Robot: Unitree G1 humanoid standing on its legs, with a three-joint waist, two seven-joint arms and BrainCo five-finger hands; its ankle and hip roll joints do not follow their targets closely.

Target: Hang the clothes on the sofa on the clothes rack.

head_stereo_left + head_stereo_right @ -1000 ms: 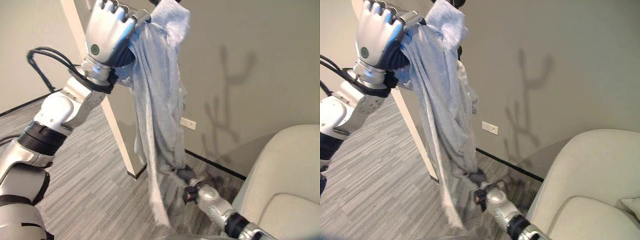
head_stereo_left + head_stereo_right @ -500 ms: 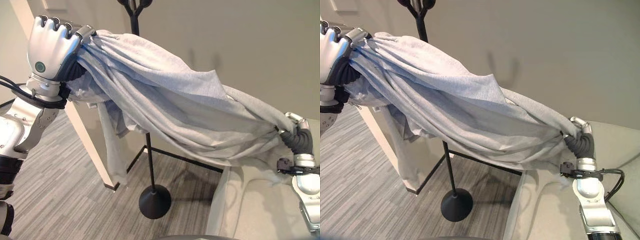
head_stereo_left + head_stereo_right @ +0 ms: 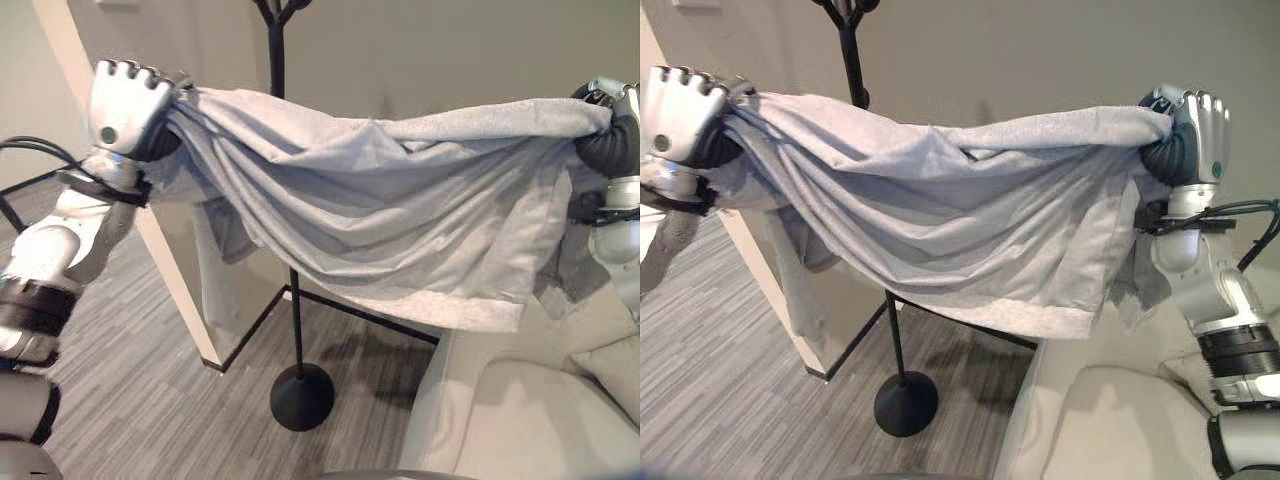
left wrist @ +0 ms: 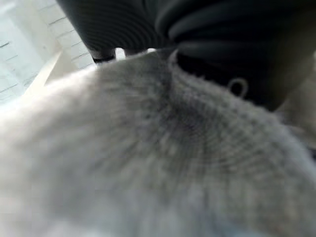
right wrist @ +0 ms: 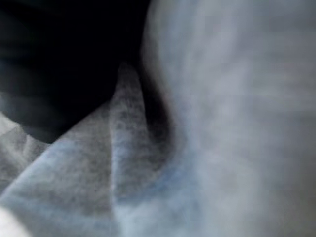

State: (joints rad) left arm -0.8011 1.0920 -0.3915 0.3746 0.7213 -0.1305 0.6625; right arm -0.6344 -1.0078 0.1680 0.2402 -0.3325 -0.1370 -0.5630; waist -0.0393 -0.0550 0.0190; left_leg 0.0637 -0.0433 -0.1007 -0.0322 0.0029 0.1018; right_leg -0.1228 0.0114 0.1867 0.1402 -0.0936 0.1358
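A light grey garment point(image 3: 380, 210) is stretched out wide in the air between my two hands. My left hand point(image 3: 128, 95) is shut on its left end, raised at the upper left. My right hand point(image 3: 1195, 135) is shut on its right end, raised at the upper right above the sofa. The cloth sags in folds between them and hangs in front of the black clothes rack pole point(image 3: 277, 50). The rack's round black base point(image 3: 302, 396) stands on the floor under the garment. Grey cloth point(image 4: 148, 158) lies close against each wrist camera.
A cream sofa point(image 3: 520, 420) sits at the lower right with a cushion point(image 3: 612, 365) on it. A beige wall corner post point(image 3: 175, 285) stands left of the rack. Grey striped carpet point(image 3: 140, 400) covers the floor at the lower left.
My right hand has risen from sofa height to about the level of the left, pulling the garment out flat and wide. The left hand has stayed high with its end.
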